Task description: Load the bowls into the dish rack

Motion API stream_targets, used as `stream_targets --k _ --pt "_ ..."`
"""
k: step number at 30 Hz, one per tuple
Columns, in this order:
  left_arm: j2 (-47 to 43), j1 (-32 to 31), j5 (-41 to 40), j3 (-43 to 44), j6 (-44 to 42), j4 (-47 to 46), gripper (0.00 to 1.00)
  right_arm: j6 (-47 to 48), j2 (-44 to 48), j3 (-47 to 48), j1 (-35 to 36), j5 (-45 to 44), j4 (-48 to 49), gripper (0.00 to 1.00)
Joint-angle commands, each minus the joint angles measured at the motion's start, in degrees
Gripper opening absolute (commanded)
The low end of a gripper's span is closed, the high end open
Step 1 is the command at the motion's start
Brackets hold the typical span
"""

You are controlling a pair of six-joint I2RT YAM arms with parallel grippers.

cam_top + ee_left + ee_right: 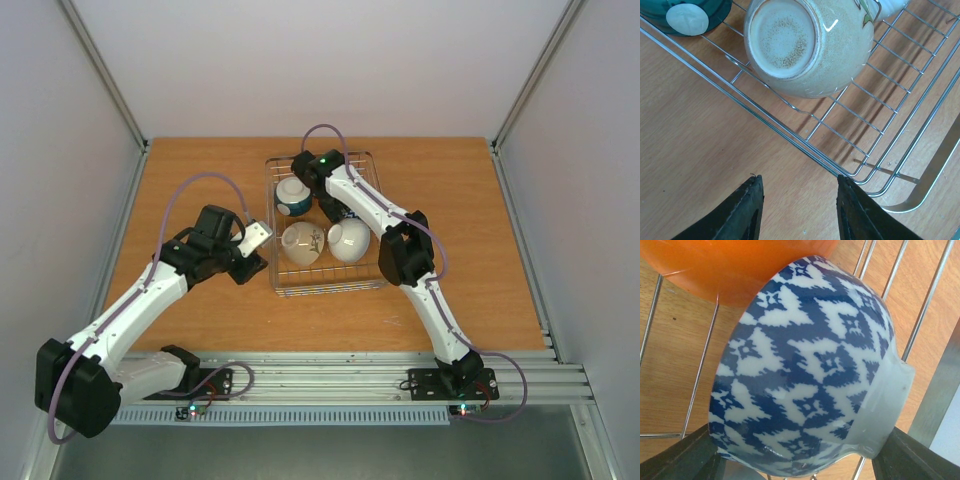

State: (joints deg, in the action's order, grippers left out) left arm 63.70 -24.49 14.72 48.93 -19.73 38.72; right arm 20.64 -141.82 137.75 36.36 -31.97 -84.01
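The dish rack (325,288) is a silver wire basket in the middle of the table. In it lie a teal-banded bowl (292,196), a beige bowl with a sprig motif (302,243) and a white bowl (349,241). My right gripper (797,460) reaches into the back of the rack and is opening around a dark-blue patterned bowl (805,365), on its side against an orange bowl (740,265). Just outside the rack's left wall hangs my left gripper (800,200), open with nothing between its fingers; the sprig bowl (810,45) lies on its side ahead of it.
The rack's left rim wires (790,135) run close in front of the left fingertips. Bare wooden table (200,170) surrounds the rack. White walls with metal posts (110,90) close in the sides and back.
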Motion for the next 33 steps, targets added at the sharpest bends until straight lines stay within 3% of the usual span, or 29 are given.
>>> stream_targets --k 1,8,23,30,33 --pt "-0.60 -0.21 -0.07 -0.50 0.13 -2.35 0.42 0.79 -0.29 0.01 -0.46 3.25 -0.92 0.77" --pt "-0.51 -0.21 0.26 -0.50 0.13 -2.38 0.42 0.98 2.78 -0.89 -0.56 5.61 1.56 0.88" --pt "-1.16 -0.12 -0.29 -0.65 0.28 -2.51 0.42 -0.74 13.45 -5.25 -0.52 9.69 9.12 0.93" --pt "-2.66 0.20 -1.32 -0.92 1.28 -3.70 0.43 -1.42 26.57 -18.39 -0.50 11.87 21.48 0.93" --pt "-3.97 1.59 -1.18 -1.32 2.57 -5.30 0.49 -1.23 33.83 -27.84 -0.51 11.19 26.71 0.93"
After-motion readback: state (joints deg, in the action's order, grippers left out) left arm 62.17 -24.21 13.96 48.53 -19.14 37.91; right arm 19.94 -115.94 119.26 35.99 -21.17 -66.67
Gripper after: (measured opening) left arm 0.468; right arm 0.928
